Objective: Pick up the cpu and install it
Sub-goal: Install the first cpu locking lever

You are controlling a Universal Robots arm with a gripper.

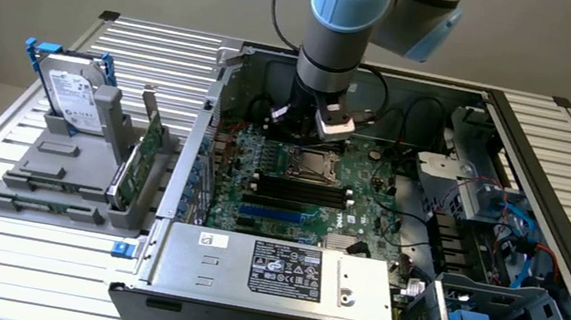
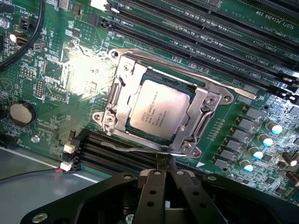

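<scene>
The cpu [image 2: 159,109], a small silver square chip with printed text, lies flat inside the metal-framed socket [image 2: 122,100] on the green motherboard. In the exterior view the socket [image 1: 315,164] sits mid-board inside the open computer case. My gripper [image 2: 166,163] hovers just beside the socket's edge, its black fingers pressed together with nothing between them. In the exterior view the gripper [image 1: 324,132] hangs from the arm right behind the socket, close above the board.
A silver hard drive [image 1: 74,99] with blue handles stands in a grey holder at the exterior view's left. The power supply box [image 1: 281,270] fills the case front. Black memory slots [image 2: 196,32] and cables [image 1: 523,238] surround the socket. A coin battery [image 2: 21,113] is nearby.
</scene>
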